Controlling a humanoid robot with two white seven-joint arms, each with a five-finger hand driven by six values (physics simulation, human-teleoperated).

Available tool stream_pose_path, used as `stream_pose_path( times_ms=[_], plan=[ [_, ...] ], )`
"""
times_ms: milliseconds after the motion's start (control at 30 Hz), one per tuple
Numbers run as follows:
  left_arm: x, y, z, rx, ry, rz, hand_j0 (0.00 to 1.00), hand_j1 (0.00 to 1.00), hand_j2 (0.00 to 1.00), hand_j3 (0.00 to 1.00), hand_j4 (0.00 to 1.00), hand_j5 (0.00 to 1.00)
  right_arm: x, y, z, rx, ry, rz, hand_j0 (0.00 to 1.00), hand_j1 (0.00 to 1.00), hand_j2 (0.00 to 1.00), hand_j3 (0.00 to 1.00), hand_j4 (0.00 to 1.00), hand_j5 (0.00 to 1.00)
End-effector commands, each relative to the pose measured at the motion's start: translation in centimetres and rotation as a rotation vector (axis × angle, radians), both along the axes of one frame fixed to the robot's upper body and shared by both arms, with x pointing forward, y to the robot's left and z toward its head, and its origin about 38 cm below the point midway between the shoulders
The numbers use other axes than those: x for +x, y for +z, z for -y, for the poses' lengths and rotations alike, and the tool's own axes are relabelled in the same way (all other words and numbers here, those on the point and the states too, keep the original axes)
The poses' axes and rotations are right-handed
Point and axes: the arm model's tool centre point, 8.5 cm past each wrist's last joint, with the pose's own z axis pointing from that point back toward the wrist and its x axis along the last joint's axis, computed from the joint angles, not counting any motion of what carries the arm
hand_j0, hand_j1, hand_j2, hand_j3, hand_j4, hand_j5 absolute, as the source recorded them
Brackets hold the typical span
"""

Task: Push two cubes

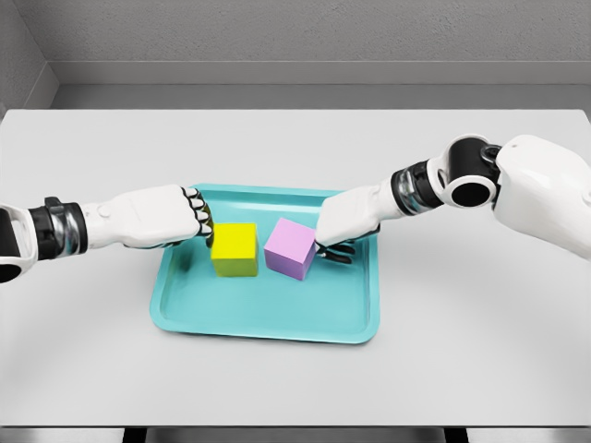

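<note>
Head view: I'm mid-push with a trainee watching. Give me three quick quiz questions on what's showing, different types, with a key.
1. True or false: the yellow cube and the pink cube both sit inside the teal tray.
2. Which hand is at the yellow cube's outer side? A) left hand B) right hand C) neither
3. Fill in: between the two cubes there is a narrow ___; they are not touching.

Key
1. True. Both rest on the tray floor, near its middle.
2. A. The left hand's curled fingers meet the yellow cube's left face; the right hand is against the pink cube's right side.
3. Gap.
</note>
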Motion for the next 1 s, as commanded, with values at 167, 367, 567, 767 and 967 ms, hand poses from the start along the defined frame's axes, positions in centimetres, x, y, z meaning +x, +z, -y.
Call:
stream_pose_path(
  times_ms=[167, 367, 567, 767, 967],
  plan=[
    [0.0, -0.3, 0.8, 0.009, -0.013, 0.007, 0.71, 0.71, 0.71, 0.71, 0.71, 0.71, 0.2, 0.0, -0.5, 0.006, -0.007, -0.002, 0.11, 0.11, 0.11, 0.11, 0.11, 0.11],
    [0.3, -0.3, 1.1, 0.014, -0.013, 0.018, 0.71, 0.71, 0.71, 0.71, 0.71, 0.71, 0.5, -0.1, -1.1, 0.007, -0.007, -0.002, 0.11, 0.11, 0.11, 0.11, 0.11, 0.11],
    [0.7, 0.2, 1.3, 0.011, -0.014, 0.035, 0.71, 0.71, 0.71, 0.71, 0.71, 0.71, 0.7, 0.1, -1.1, 0.008, -0.012, 0.003, 0.11, 0.11, 0.11, 0.11, 0.11, 0.11],
    [0.8, -0.1, 2.2, 0.012, -0.022, 0.045, 0.71, 0.71, 0.71, 0.71, 0.71, 0.71, 0.6, 0.3, -2.3, 0.015, -0.002, 0.008, 0.11, 0.11, 0.11, 0.11, 0.11, 0.11],
    [0.7, -0.2, 1.9, 0.011, -0.018, 0.036, 0.89, 0.89, 0.89, 0.89, 0.89, 0.89, 0.7, 0.4, -1.9, 0.012, -0.006, 0.011, 0.11, 0.11, 0.11, 0.11, 0.11, 0.11]
  ],
)
